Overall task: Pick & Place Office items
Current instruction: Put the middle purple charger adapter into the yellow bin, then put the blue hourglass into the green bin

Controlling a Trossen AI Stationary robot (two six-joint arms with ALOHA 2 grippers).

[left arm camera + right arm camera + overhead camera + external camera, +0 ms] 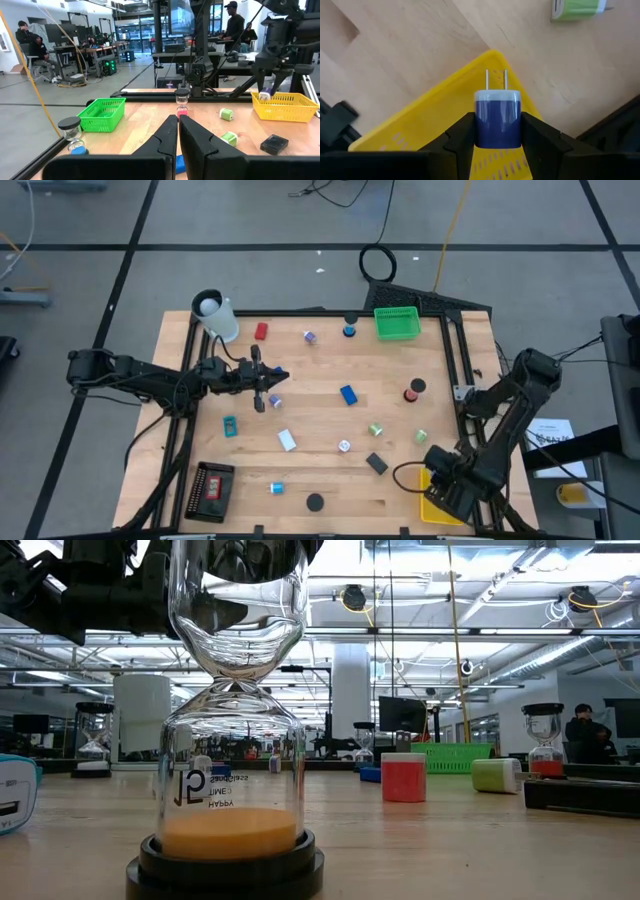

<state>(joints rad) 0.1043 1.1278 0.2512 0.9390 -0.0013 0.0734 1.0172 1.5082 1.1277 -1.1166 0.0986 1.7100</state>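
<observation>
Blue plug point(497, 120) in right pincer point(497, 131)

On the desk point(330, 360): cup point(215, 315) at the far left corner, far tray point(396, 323) at the far edge toward the right, near left tray point(212, 490) and near right tray point(432, 505) at the two near corners. Hourglass point(315, 502) by the near edge, between those two. Office items point(347, 394) scattered across the middle, well apart. Left gripper point(178, 125) over the left half, just before the cup, jaws together. Right gripper point(497, 131) above the near right tray, wall charger point(497, 107) between its jaws.
</observation>
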